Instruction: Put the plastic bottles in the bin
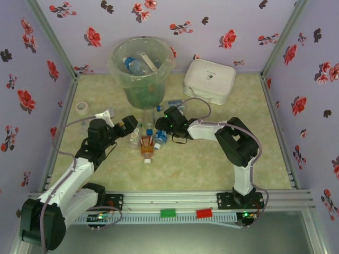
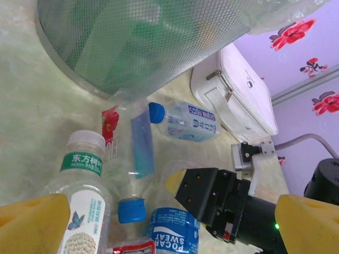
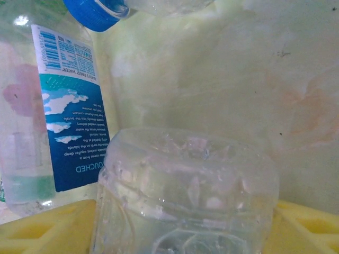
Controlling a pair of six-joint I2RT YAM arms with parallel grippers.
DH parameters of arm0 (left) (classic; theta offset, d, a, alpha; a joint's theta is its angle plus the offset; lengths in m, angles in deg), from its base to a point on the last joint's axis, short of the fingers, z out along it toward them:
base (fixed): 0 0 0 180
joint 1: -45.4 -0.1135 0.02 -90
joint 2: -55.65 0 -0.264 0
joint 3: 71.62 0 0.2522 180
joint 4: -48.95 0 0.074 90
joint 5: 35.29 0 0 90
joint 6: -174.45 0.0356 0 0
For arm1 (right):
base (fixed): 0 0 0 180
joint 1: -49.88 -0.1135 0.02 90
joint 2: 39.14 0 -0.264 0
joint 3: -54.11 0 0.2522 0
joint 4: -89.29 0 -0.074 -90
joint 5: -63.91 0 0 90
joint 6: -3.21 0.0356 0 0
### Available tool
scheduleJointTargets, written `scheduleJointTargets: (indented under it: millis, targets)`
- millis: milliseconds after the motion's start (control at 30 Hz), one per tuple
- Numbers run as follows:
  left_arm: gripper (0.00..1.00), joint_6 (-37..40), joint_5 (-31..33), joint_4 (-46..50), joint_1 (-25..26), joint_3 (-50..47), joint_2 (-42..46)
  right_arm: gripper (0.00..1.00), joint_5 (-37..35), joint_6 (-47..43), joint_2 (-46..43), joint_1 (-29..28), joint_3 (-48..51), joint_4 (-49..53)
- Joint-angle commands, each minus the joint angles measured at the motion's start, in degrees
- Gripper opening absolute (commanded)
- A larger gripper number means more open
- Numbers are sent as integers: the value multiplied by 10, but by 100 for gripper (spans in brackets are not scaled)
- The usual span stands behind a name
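Observation:
Several plastic bottles [image 1: 149, 138] lie in a cluster on the table in front of the bin [image 1: 142, 74], which holds a few bottles. My right gripper [image 1: 161, 126] reaches into the cluster from the right. In its wrist view the yellow fingers stand on both sides of a clear bottle [image 3: 185, 185], base outward, and the right gripper [image 3: 185, 233] is closing but not yet shut on it. My left gripper [image 1: 130, 127] hovers open at the cluster's left. Between its fingertips [image 2: 32, 222] lie a green-labelled bottle [image 2: 85, 211], a blue-capped clear bottle [image 2: 135, 153] and a Pocari Sweat bottle [image 2: 172, 233].
A white lidded box [image 1: 210, 80] stands right of the bin at the back. A roll of tape [image 1: 81, 107] lies at the far left. An amber bottle [image 1: 146, 145] lies at the cluster's near side. Another blue-capped bottle [image 2: 185, 121] rests near the bin's foot.

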Motion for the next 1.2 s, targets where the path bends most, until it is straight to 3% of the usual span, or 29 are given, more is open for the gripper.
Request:
scheduleJointTargets:
  millis: [0,200,333,667,900,1167]
  targets:
    - [100,-20,-16,-22,18,-24,14,72,-13,-3,1,2,-2,27]
    - [100,-21,-21,-36,65,-44,9,54,36,-5,-14,19,19,-9]
    - [100,-13,-33,-64,89,-40,-16,49,68,-15,-52,32,45,-52]
    - [100,-11,-121,-212,167,26,-158,50,83,-66,-204,74,66,1]
    - [100,25,-128,-226,240,113,-249,50,63,-97,-290,83,70,44]
    - [99,25,-137,-230,256,169,-325,50,60,-79,-358,83,117,39]
